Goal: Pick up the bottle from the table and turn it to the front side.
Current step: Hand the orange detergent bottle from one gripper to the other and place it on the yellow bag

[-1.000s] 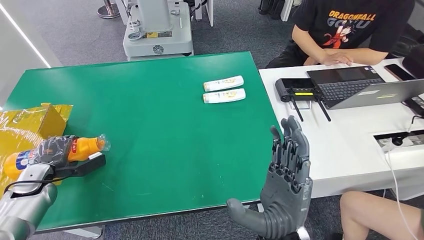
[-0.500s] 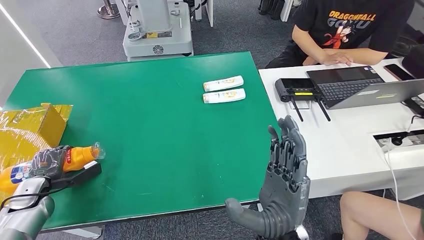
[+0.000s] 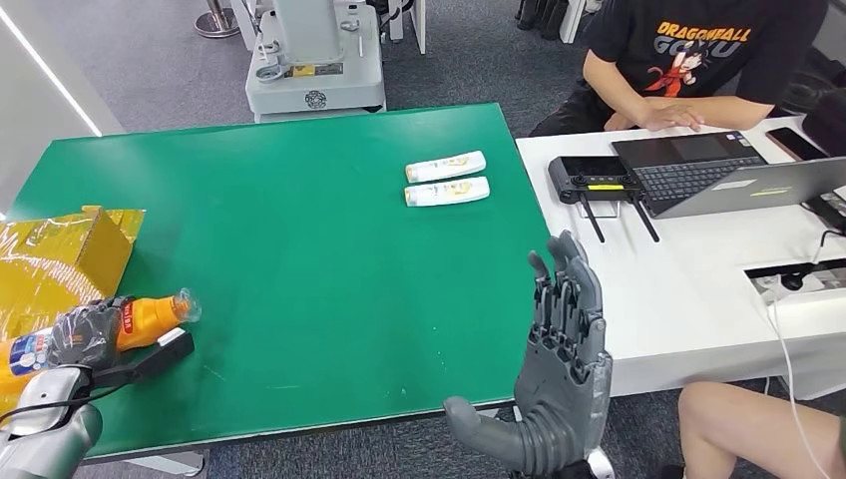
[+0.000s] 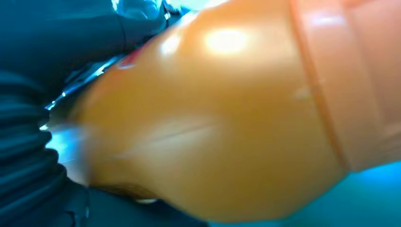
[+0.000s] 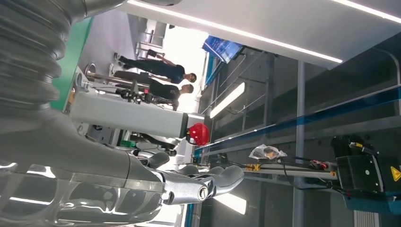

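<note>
My left hand (image 3: pixel 85 334) grips an orange drink bottle (image 3: pixel 150 315) lying sideways near the green table's (image 3: pixel 319 249) front left corner, its clear cap pointing right. The bottle's orange body (image 4: pixel 227 109) is close up and blurred in the left wrist view, with my dark fingers (image 4: pixel 28 142) wrapped around it. My right hand (image 3: pixel 559 379) is raised with its fingers spread and pointing up, holding nothing, beyond the table's front right corner; its fingers (image 5: pixel 208 182) also appear in the right wrist view. Two white bottles (image 3: pixel 446 179) lie side by side at the table's far right.
A yellow cardboard box (image 3: pixel 60 254) sits at the table's left edge beside my left hand. A white desk (image 3: pixel 698 269) on the right carries a laptop (image 3: pixel 718 175) and a black device (image 3: pixel 596 180); a person (image 3: pixel 698 60) sits behind it. A knee (image 3: pixel 748 429) shows at the lower right.
My left hand has drawn the orange bottle back left and toward the table's front edge. My right hand has drifted slightly left, still spread.
</note>
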Motion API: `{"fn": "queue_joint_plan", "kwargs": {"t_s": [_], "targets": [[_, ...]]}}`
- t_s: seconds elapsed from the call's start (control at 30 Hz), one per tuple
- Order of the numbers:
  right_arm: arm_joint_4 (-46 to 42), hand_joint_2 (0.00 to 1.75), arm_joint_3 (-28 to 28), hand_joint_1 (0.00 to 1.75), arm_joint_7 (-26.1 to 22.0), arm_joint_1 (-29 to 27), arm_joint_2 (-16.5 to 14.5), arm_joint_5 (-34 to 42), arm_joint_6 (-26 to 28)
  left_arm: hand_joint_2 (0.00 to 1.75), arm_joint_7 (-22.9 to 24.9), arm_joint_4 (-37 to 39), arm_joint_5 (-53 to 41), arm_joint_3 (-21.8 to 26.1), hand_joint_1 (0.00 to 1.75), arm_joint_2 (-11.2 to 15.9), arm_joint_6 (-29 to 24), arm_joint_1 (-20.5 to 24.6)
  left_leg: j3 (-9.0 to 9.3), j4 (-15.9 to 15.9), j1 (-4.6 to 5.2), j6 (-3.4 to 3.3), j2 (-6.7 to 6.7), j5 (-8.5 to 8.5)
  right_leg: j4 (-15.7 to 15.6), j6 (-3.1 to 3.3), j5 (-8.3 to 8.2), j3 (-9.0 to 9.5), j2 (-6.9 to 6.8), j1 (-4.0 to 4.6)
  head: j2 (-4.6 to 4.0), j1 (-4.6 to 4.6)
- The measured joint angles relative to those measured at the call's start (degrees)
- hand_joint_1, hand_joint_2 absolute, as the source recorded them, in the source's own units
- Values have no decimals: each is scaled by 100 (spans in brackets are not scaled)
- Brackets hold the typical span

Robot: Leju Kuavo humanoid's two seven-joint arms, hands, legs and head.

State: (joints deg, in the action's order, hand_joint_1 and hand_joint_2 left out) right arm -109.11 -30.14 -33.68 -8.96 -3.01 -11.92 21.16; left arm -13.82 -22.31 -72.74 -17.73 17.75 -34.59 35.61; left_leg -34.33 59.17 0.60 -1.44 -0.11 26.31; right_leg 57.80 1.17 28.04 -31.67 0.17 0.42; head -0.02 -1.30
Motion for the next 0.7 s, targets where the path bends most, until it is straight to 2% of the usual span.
{"fn": "queue_joint_plan", "kwargs": {"t_s": [0.7], "targets": [[145, 175, -34, 0, -22, 99, 52, 136, 87, 175, 33, 4, -247, 240, 0, -22, -141, -20, 5, 0, 0, 5, 0, -4, 2, 3, -2, 3, 0, 0, 0, 1]]}}
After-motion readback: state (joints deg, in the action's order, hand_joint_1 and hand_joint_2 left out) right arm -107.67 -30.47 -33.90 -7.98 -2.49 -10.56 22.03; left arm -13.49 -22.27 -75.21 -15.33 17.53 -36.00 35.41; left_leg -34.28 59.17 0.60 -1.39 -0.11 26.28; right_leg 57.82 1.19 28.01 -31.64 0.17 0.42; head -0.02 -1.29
